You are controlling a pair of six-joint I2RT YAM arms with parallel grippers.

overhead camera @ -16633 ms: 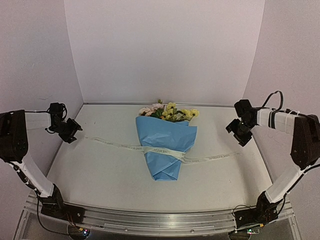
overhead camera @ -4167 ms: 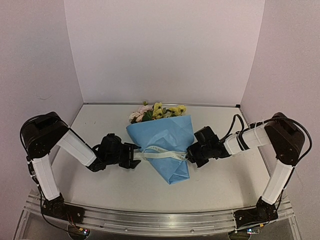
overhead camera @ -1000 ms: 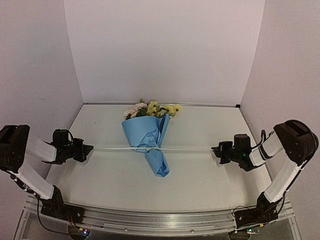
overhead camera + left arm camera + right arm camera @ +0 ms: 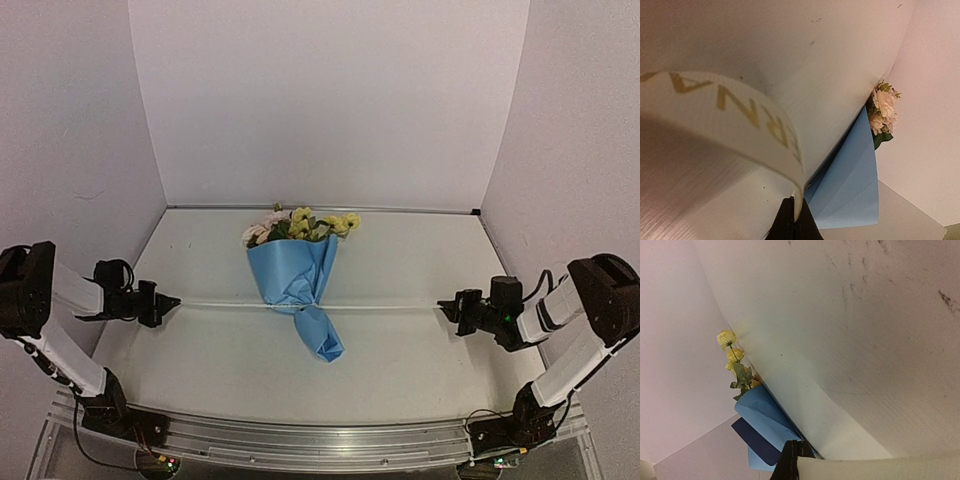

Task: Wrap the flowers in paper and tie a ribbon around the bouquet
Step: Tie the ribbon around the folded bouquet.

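The table [image 4: 420, 350] was seen from above the near edge, facing the far wall [image 4: 330, 100]. Both wrist views were set low, very near the ribbon [image 4: 740, 125], facing inward; the bouquet [image 4: 297, 275] was shared by all three.

A pale, faintly scuffed tabletop [image 4: 430, 350] is boxed in by a plain lilac-white back wall [image 4: 330, 100], a left wall [image 4: 60, 120] and a right wall [image 4: 585, 120] of the same tint, all under soft even light, with a metal rail [image 4: 320, 441] running along its near edge.
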